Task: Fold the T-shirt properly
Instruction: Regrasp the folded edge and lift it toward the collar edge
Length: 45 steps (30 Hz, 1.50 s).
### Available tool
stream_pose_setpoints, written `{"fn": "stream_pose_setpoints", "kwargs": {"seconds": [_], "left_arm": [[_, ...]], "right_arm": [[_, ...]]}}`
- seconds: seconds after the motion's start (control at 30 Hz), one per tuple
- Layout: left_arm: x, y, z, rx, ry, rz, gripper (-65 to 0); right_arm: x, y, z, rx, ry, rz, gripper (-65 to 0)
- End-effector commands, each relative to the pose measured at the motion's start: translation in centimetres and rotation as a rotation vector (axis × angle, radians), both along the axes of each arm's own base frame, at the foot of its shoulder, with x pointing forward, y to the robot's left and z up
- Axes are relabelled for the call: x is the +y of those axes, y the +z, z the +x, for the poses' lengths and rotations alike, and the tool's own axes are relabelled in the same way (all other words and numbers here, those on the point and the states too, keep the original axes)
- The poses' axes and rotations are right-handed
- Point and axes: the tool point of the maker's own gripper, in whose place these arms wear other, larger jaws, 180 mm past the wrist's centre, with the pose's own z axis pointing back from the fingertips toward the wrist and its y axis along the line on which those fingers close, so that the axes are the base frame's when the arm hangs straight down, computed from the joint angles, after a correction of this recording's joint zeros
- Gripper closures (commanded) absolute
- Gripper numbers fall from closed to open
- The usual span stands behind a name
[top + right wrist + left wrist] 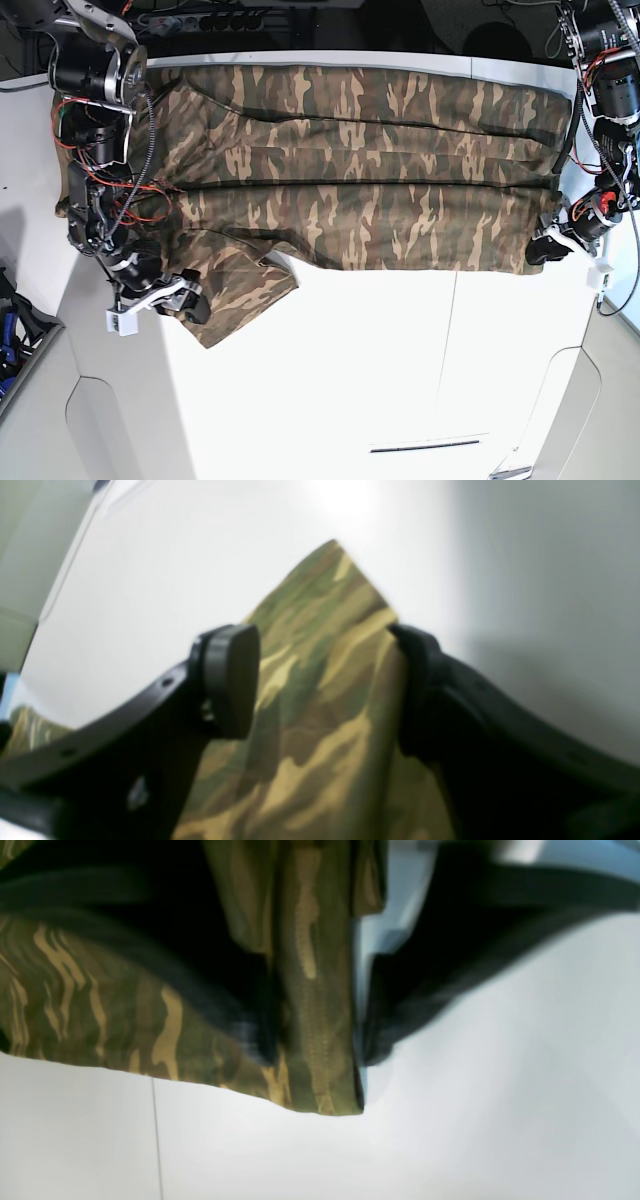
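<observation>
Both ends of the T-shirt [370, 170], spread along the worktop's [400, 360] far edge, are covered. My left gripper [315, 1055] is closing on the hem corner; my right gripper [325, 680] straddles the sleeve, jaws spread. Next, I'd close right, then lift together.

White table [400, 360], smooth, matte, fills most of the base view. A thin seam [449, 350] runs from near its middle toward the near edge; a narrow dark slot [425, 446] lies near that edge, across the seam's near end. Rounded panel outlines at both near corners. Behind the T-shirt: pale surface; at the left edge of the view, dark gear with cables. Pale grey floor left of the table. Soft, even overhead light, a glare patch [345, 500] in the right wrist view.
</observation>
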Motion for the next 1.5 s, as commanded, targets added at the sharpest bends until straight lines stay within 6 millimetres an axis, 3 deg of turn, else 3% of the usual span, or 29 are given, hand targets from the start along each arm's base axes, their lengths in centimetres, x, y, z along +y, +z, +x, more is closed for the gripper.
{"fn": "stream_pose_setpoints", "kwargs": {"seconds": [0.0, 0.17, 0.2, 0.4, 0.6, 0.9, 1.1, 1.27, 1.47], "left_arm": [[0.8, 2.1, 1.2, -0.063, -0.005, 0.013, -15.4], [0.8, 2.2, 1.3, -0.064, -0.006, 0.014, 0.0], [0.8, 2.2, 1.3, -0.058, -0.008, 0.014, 0.0], [0.5, 2.5, 1.0, -0.044, -0.042, 0.009, 0.0], [-2.1, 4.1, 0.2, 0.009, -0.15, -0.02, 0.0], [-2.6, 6.1, -4.0, 0.022, -0.29, 0.128, 0.0], [-2.7, 7.8, -5.4, 0.003, -0.334, 0.201, 0.0], [-2.6, 8.1, -6.5, 0.028, -0.354, 0.236, 0.0], [-3.9, 7.8, -8.1, 0.044, -0.404, 0.255, 0.0]], "right_arm": [[0.1, 0.1, 0.2, 0.013, 0.024, -0.032, -36.0], [0.6, 0.0, 0.1, 0.013, 0.056, -0.053, -2.7], [0.6, 0.0, 0.0, 0.015, 0.059, -0.055, 0.0], [0.9, 0.7, -0.2, 0.051, 0.11, -0.082, 0.0], [0.7, 4.0, -0.6, 0.024, 0.159, -0.076, 0.0], [0.1, 6.7, -6.6, -0.058, 0.217, -0.107, 0.0], [-1.2, 8.5, -10.9, -0.094, 0.241, -0.145, 0.0], [-2.2, 10.2, -13.3, -0.101, 0.227, -0.137, 0.0], [-3.8, 11.1, -16.2, -0.078, 0.196, -0.082, 0.0]]}}
